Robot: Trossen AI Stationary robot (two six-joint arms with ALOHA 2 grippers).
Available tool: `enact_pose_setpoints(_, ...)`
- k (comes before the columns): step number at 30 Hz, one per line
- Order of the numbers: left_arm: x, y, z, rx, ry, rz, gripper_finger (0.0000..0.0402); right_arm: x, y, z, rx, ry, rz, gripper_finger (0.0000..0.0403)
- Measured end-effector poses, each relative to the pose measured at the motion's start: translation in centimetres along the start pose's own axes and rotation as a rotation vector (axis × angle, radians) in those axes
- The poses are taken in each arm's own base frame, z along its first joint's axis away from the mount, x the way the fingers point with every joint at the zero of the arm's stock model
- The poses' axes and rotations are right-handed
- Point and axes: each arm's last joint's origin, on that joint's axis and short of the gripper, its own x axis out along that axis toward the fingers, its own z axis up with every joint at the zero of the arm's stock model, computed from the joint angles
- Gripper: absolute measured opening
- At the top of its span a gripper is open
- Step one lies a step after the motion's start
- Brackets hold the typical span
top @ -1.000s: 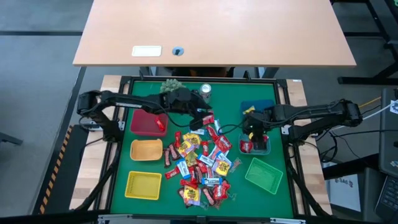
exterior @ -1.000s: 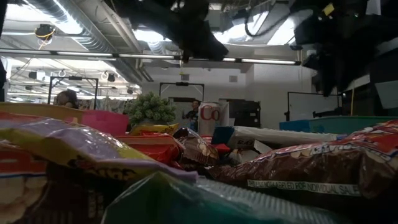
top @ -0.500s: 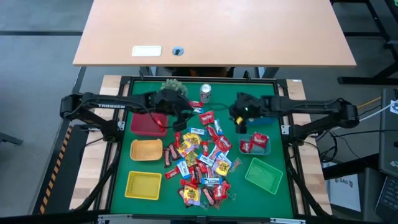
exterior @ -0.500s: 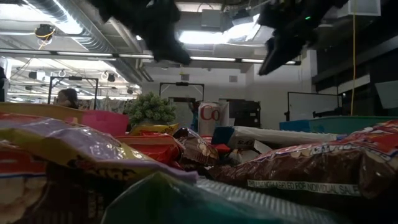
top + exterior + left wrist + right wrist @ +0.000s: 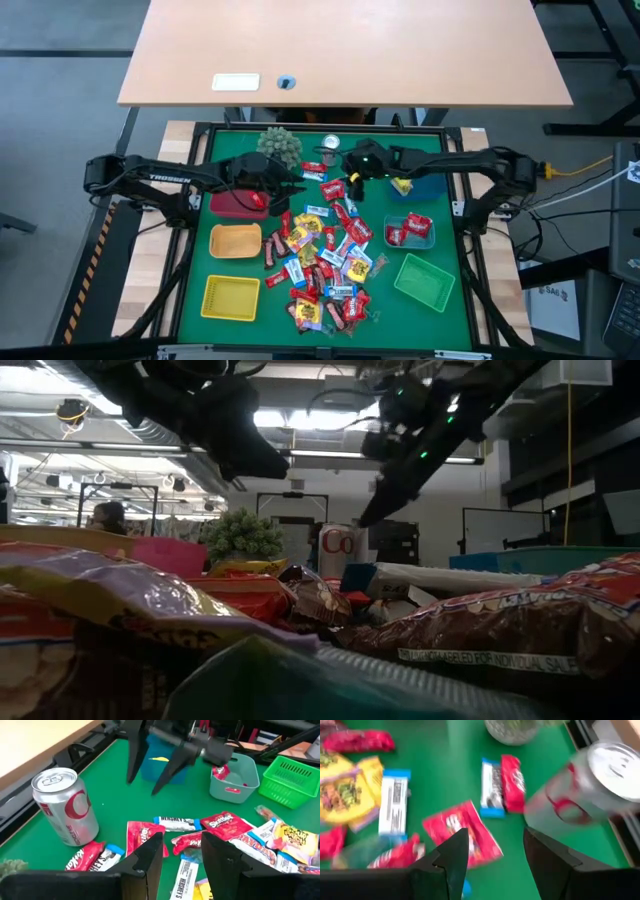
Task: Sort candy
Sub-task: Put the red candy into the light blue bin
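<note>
High view: the candy (image 5: 325, 262) lies heaped mid-table (image 5: 400, 215) between the baskets, with my left end effector (image 5: 292, 180) at the red basket (image 5: 232, 203) and the right end effector (image 5: 352, 181) reaching low over the pile's far end by the silver can (image 5: 329, 147), I judge to pick. Left wrist view: fingers apart, empty, over red wrappers. Right wrist view: fingers apart, empty, above a red sweet (image 5: 465, 832).

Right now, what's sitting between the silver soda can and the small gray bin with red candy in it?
In the left wrist view, the right gripper hangs open between the silver can and the gray bin, with the blue basket behind it.
</note>
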Motion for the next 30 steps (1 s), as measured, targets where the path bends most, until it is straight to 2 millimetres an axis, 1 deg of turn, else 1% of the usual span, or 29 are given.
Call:
enact_pose_setpoints(5,0.0,-0.1,0.0,0.001,-0.001,0.013,0.0121,3.1,0.1,-0.9,-0.002,0.012,0.016,0.0186)
enact_pose_setpoints(10,0.0,-0.1,-0.1,0.003,0.005,0.015,0.0121,5.1,0.3,-2.0,-0.007,0.055,0.026,0.0186)
enact_pose_setpoints(17,0.0,-0.2,0.0,0.004,0.001,0.018,0.0121,6.9,0.6,-3.4,-0.005,0.119,0.048,0.0186)
enact_pose_setpoints(21,0.0,-0.2,0.0,0.004,0.0,0.018,0.0121,7.5,0.7,-3.6,-0.004,0.125,0.057,0.0185)
enact_pose_setpoints(23,0.0,-0.2,0.0,0.004,0.0,0.018,0.0121,7.5,0.8,-3.8,-0.002,0.133,0.072,0.0176)
enact_pose_setpoints(25,0.0,-0.2,0.0,0.004,0.0,0.018,0.0121,7.5,0.8,-3.8,-0.002,0.132,0.084,0.0158)
enact_pose_setpoints(30,0.0,-0.2,0.0,0.004,0.0,0.018,0.0121,7.5,0.8,-3.8,-0.001,0.133,0.097,0.0093)
